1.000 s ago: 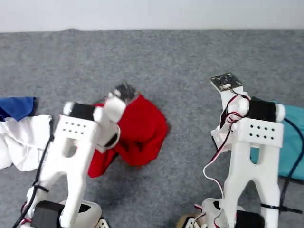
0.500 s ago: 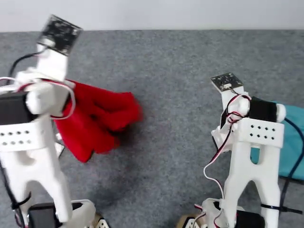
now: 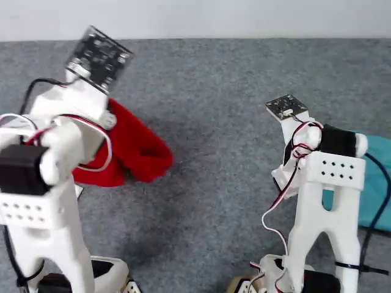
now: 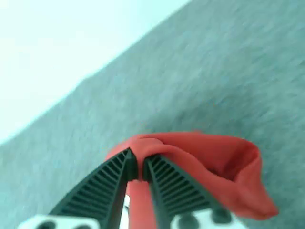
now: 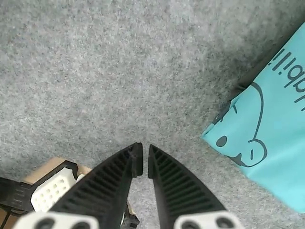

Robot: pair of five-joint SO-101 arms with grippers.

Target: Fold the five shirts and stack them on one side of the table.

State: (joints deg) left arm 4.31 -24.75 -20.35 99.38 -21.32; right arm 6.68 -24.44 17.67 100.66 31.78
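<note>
The left tool (image 4: pixel 136 164) clamps a bunched, unfolded red shirt (image 3: pixel 137 149) lifted over the counter's (image 3: pixel 232 110) left side. The right tool (image 5: pixel 142 155) hangs closed and empty beside a flat teal shirt (image 5: pixel 271 119). Most folding and stacking apparently remains.

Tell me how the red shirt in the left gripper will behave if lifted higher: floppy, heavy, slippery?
Likely floppy: the red shirt droops in soft folds from the left gripper. Probably light for its bulk, since one pinched fold seems to carry it. It could slip, as the fingers clamp just a narrow bunch of cloth.
</note>
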